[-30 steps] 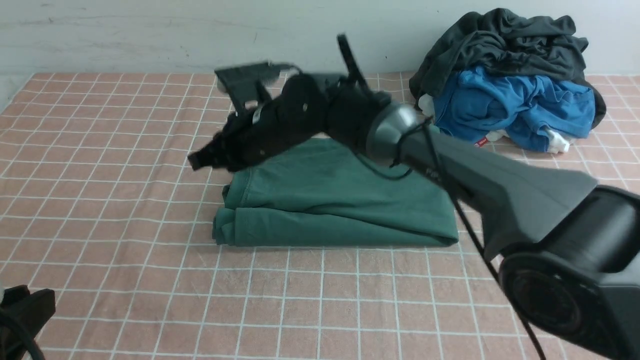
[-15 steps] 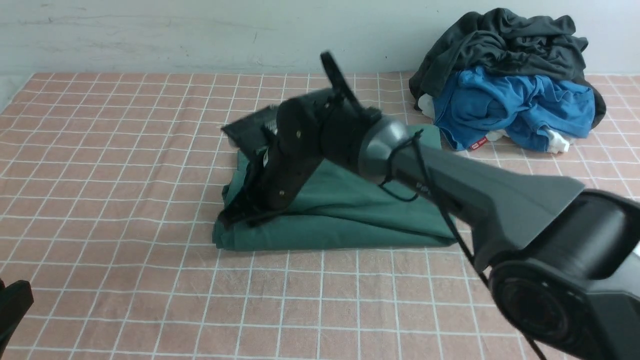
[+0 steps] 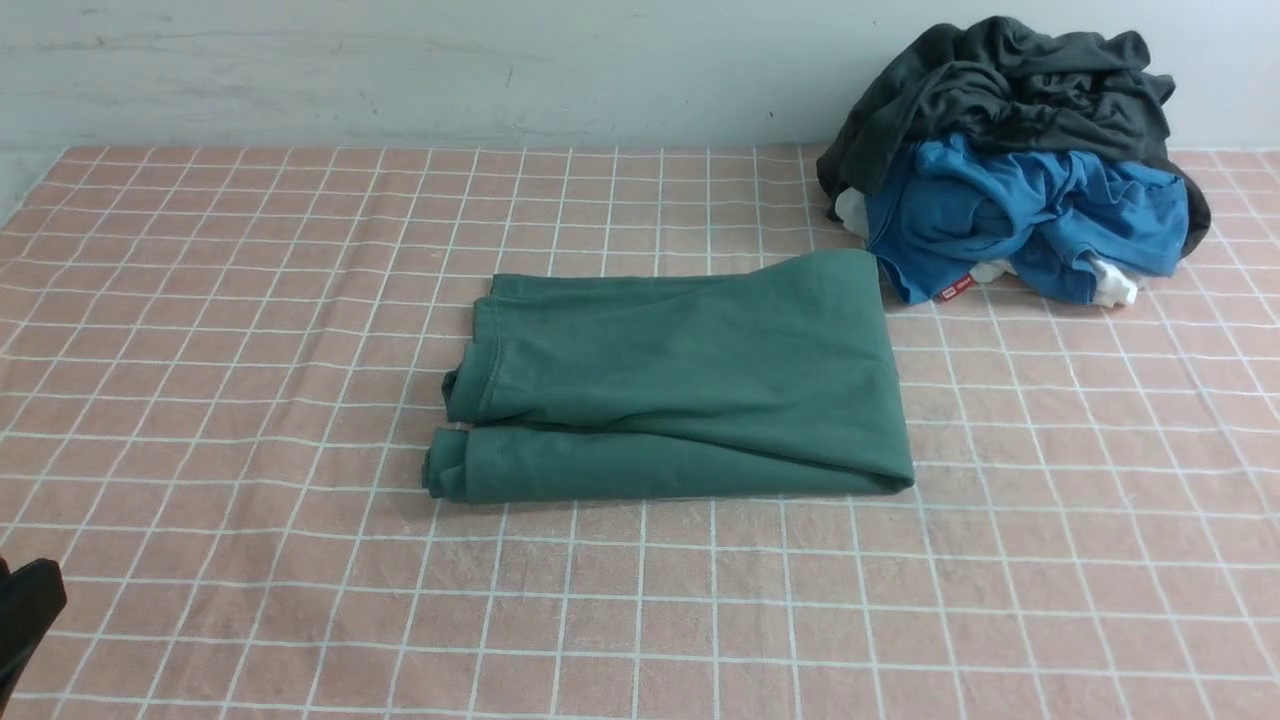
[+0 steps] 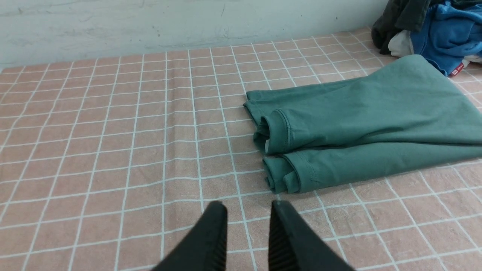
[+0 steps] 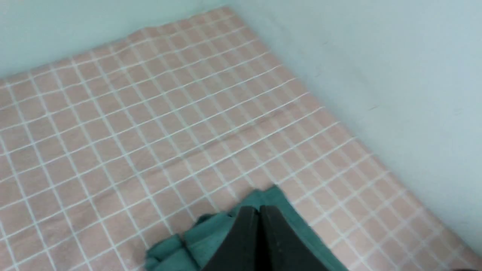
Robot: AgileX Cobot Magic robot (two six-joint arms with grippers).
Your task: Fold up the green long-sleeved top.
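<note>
The green long-sleeved top [image 3: 680, 380] lies folded into a flat rectangle in the middle of the checked cloth, its hems stacked at the left end. No gripper touches it. In the left wrist view the top [image 4: 361, 124] lies just beyond my left gripper [image 4: 248, 205], which stands open with only cloth showing between its fingers. In the right wrist view my right gripper [image 5: 259, 207] is shut and empty, hanging above a corner of the top [image 5: 211, 237]. The right arm is outside the front view.
A pile with a charcoal-grey garment [image 3: 1010, 80] over a bright blue one [image 3: 1020, 215] sits at the back right, against the wall. The pink checked cloth [image 3: 250, 300] covers the table. A dark part of my left arm [image 3: 25, 610] shows at the front left corner.
My right arm, which reached across the top a second ago, has drawn back out of the front view. The top stays folded in place.
</note>
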